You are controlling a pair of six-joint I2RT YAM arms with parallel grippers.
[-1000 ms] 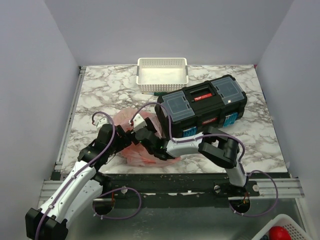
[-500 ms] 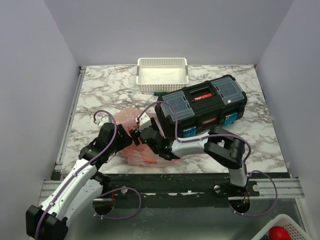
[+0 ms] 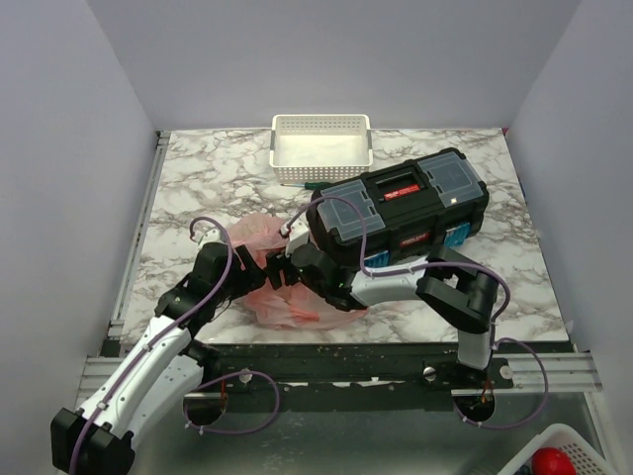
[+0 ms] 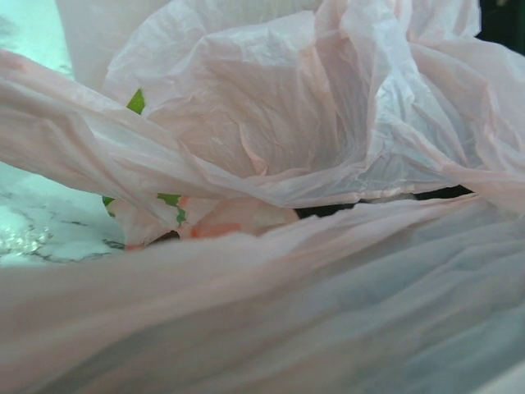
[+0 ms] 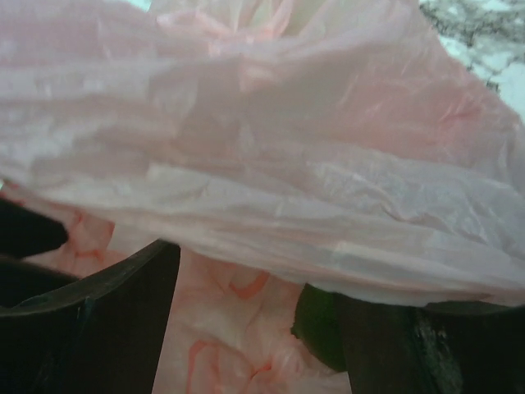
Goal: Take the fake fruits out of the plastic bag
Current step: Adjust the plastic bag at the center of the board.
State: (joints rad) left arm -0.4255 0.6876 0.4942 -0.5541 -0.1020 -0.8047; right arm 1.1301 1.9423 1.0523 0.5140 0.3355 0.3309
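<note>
From above, we saw the right elbow had swung rightward since a second ago. The right gripper met the left gripper at the plastic bag, which lay beside the toolbox. Left wrist: mostly bag film, so we couldn't tell that claw's state. Right wrist: fingers stood apart around the film, and we couldn't make out the fake fruits.

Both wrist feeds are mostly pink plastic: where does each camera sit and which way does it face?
Top external: fixed above and behind the bases, looking down on the marble table, toolbox and basket; left arm and right arm show.
Left wrist: on the left arm, lens close against the plastic bag; no jaws visible.
Right wrist: on the right arm, facing into the bag; right gripper shows, jaws apart.
Shared: all three see the bag; both wrist views catch some marble.
</note>
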